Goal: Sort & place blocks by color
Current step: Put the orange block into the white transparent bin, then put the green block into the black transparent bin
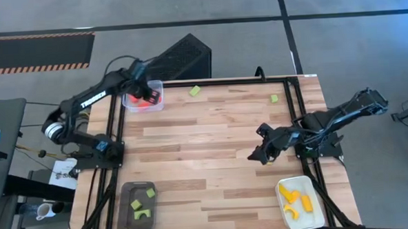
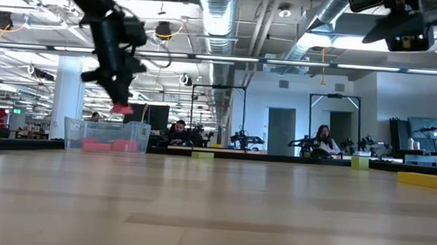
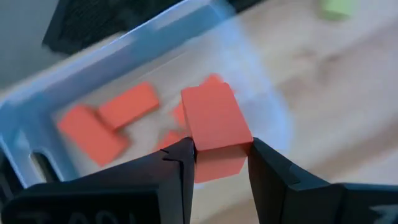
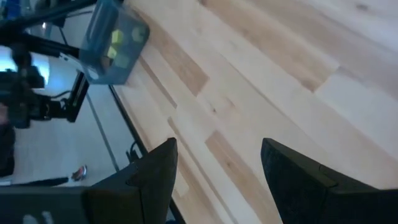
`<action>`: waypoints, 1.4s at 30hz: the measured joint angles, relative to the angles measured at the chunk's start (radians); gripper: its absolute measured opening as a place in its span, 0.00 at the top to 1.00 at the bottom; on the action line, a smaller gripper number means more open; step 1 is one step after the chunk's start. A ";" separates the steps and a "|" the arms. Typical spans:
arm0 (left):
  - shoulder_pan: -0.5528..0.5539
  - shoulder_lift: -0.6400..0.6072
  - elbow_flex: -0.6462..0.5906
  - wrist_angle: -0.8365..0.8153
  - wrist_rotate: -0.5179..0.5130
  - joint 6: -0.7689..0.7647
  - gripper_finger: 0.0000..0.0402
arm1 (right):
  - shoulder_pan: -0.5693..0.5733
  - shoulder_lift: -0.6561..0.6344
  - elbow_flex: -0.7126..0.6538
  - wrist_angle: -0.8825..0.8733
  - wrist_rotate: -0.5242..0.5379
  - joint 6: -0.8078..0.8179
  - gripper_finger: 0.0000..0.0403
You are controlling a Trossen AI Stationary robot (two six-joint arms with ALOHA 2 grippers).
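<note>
One matte red block pinched in left gripper; right gripper open, seemingly empty.

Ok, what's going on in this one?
A two-armed robot is sorting blocks by colour. The left tool holds a red block above the clear tray, which already has red pieces in it. The right tool hangs open and empty over the table. Yellow pieces lie in the white tray, green ones in the dark grey tray. Two green blocks remain near the table's far edge.
</note>
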 joint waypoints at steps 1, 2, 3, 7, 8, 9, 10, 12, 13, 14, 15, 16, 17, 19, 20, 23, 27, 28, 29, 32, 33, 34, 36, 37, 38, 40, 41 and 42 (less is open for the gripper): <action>0.030 -0.001 -0.029 0.024 0.003 -0.013 0.79 | -0.009 0.000 0.000 0.001 0.000 -0.003 0.37; 0.055 0.003 -0.056 0.046 0.012 -0.026 0.79 | -0.018 0.000 0.000 0.001 0.000 -0.004 0.37; 0.075 0.013 -0.076 0.064 0.019 -0.034 0.79 | -0.025 0.000 0.000 0.001 -0.001 -0.008 0.37; 0.107 0.067 -0.114 0.129 -0.013 -0.031 0.78 | -0.044 0.000 0.000 0.015 -0.007 -0.030 0.37; 0.108 0.082 -0.114 0.141 -0.037 -0.027 0.76 | -0.045 0.000 0.000 0.015 -0.007 -0.031 0.37; 0.109 0.095 -0.114 0.145 -0.064 -0.028 0.74 | -0.045 0.000 0.000 0.013 -0.007 -0.031 0.37; 0.109 0.106 -0.114 0.142 -0.088 -0.028 0.71 | -0.045 0.000 0.000 0.013 -0.008 -0.032 0.37; 0.110 0.128 -0.107 0.142 -0.111 -0.025 0.65 | -0.043 0.000 0.000 0.014 -0.010 -0.032 0.37; 0.109 0.136 -0.105 0.142 -0.111 -0.021 0.62 | -0.039 0.000 0.000 0.013 -0.011 -0.032 0.37; 0.109 0.141 -0.105 0.141 -0.112 -0.018 0.58 | -0.033 0.000 0.000 0.013 -0.011 -0.032 0.37; 0.108 0.146 -0.105 0.139 -0.113 -0.010 0.55 | -0.028 0.000 0.000 0.013 -0.011 -0.032 0.37; 0.108 0.149 -0.105 0.138 -0.112 -0.001 0.52 | -0.026 0.000 0.000 0.013 -0.011 -0.032 0.37; 0.109 0.149 -0.105 0.131 -0.113 0.004 0.49 | -0.021 0.000 0.000 0.013 -0.011 -0.032 0.37; 0.107 0.147 -0.105 0.122 -0.115 0.012 0.43 | -0.012 0.000 0.000 0.013 -0.011 -0.030 0.37; 0.106 0.142 -0.105 0.118 -0.114 0.015 0.41 | -0.009 0.000 0.000 0.013 -0.011 -0.030 0.37; 0.098 0.111 -0.103 0.114 -0.106 0.022 0.35 | -0.009 0.000 0.000 0.012 -0.011 -0.029 0.37; 0.073 0.084 -0.074 0.111 -0.108 0.022 0.31 | -0.012 0.000 0.000 0.011 -0.011 -0.045 0.37; 0.063 0.078 -0.061 0.112 -0.107 0.022 0.30 | -0.012 0.000 0.000 0.011 -0.011 -0.049 0.37; 0.051 0.074 -0.045 0.114 -0.103 0.020 0.29 | -0.012 0.000 0.000 0.011 -0.011 -0.053 0.37; 0.000 0.074 0.007 0.120 -0.064 -0.022 0.29 | -0.012 0.000 0.000 0.011 -0.011 -0.056 0.37; -0.022 0.076 0.026 0.131 -0.045 -0.033 0.29 | -0.012 0.000 0.000 0.011 -0.011 -0.057 0.37; -0.048 0.081 0.043 0.150 -0.036 -0.044 0.29 | -0.012 0.000 0.000 0.011 -0.011 -0.058 0.37; -0.103 0.096 0.069 0.190 -0.029 -0.049 0.29 | -0.012 0.000 0.000 0.010 -0.011 -0.071 0.37; -0.129 0.108 0.080 0.211 -0.029 -0.050 0.29 | -0.012 0.000 0.000 0.011 -0.011 -0.073 0.37; -0.153 0.122 0.091 0.237 -0.028 -0.051 0.29 | -0.012 0.000 0.000 0.010 -0.010 -0.074 0.37; -0.196 0.161 0.113 0.290 -0.020 -0.053 0.29 | -0.012 0.000 0.000 0.008 -0.007 -0.074 0.37; -0.212 0.191 0.127 0.317 -0.013 -0.056 0.29 | -0.012 0.000 0.000 0.009 -0.007 -0.074 0.37; -0.224 0.226 0.143 0.327 -0.001 -0.063 0.29 | -0.012 0.000 0.000 0.008 -0.007 -0.074 0.37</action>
